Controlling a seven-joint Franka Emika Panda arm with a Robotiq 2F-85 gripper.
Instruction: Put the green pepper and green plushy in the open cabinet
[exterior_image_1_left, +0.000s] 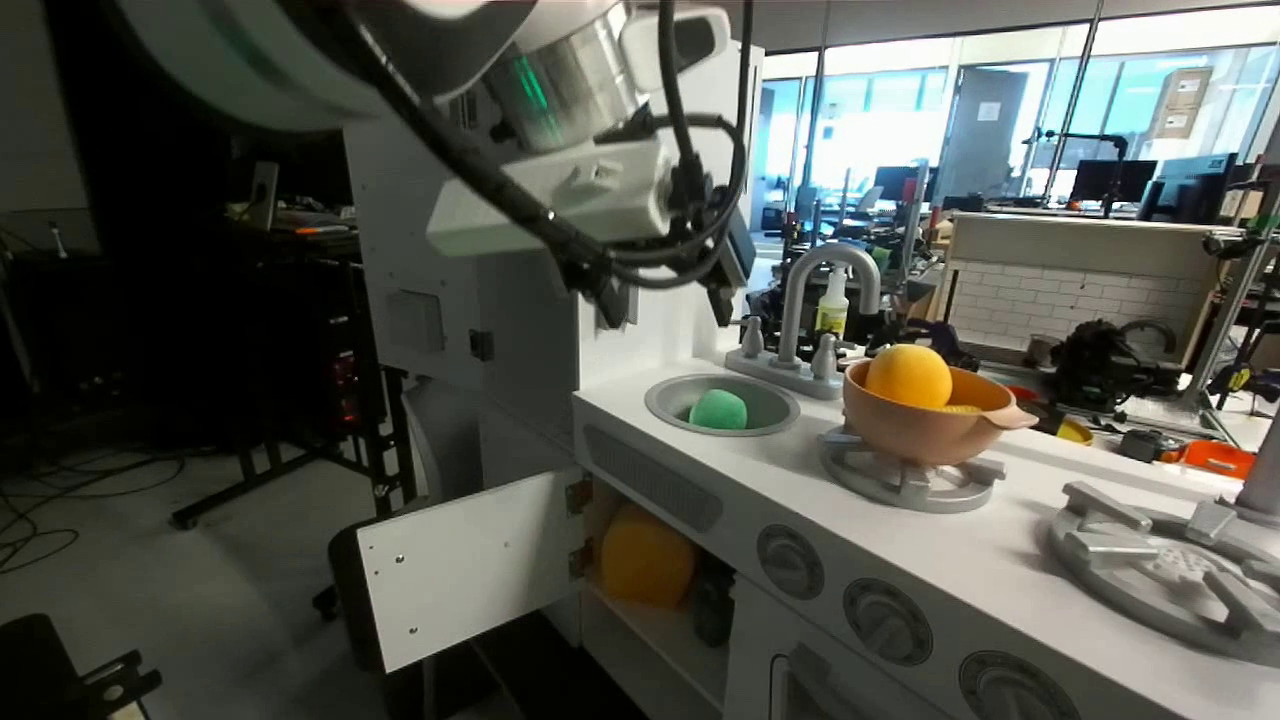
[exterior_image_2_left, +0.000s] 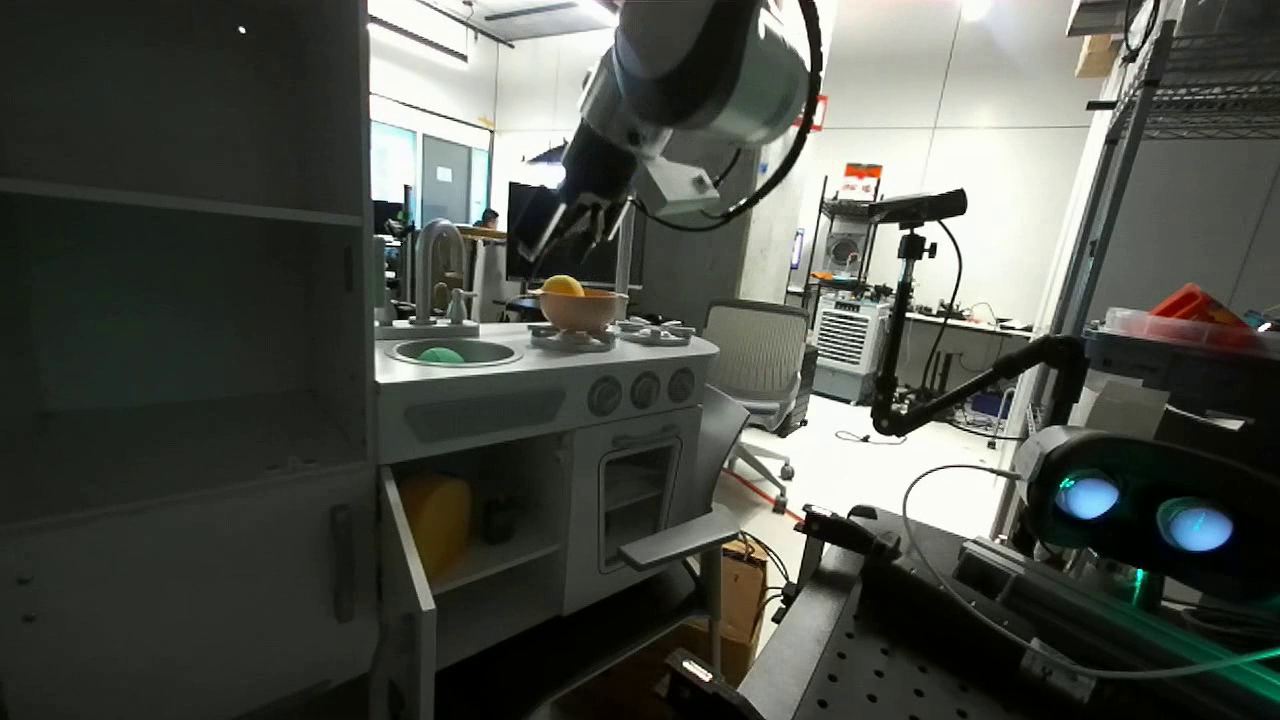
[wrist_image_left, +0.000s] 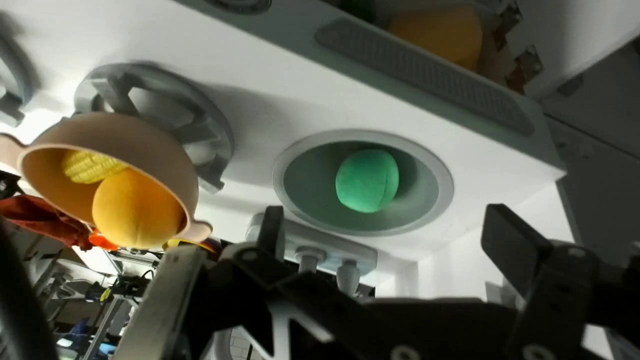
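Pincer (wrist_image_left: 384, 220) gapes; sink (wrist_image_left: 310, 182) holds green plushy (wrist_image_left: 367, 180), bowl (exterior_image_1_left: 910, 438) yellow toys (wrist_image_left: 137, 210), cabinet (exterior_image_2_left: 540, 480) green pepper (exterior_image_1_left: 713, 603).

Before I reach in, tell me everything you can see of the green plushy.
The green plushy is a light teal-green rounded lump, matte and soft-looking like fabric, with a faint seam down one side in the wrist view. It lies inside the sink with nothing on top of it. Its underside is hidden, and I can't tell whether it touches the sink's side wall. The open gripper isn't touching it.
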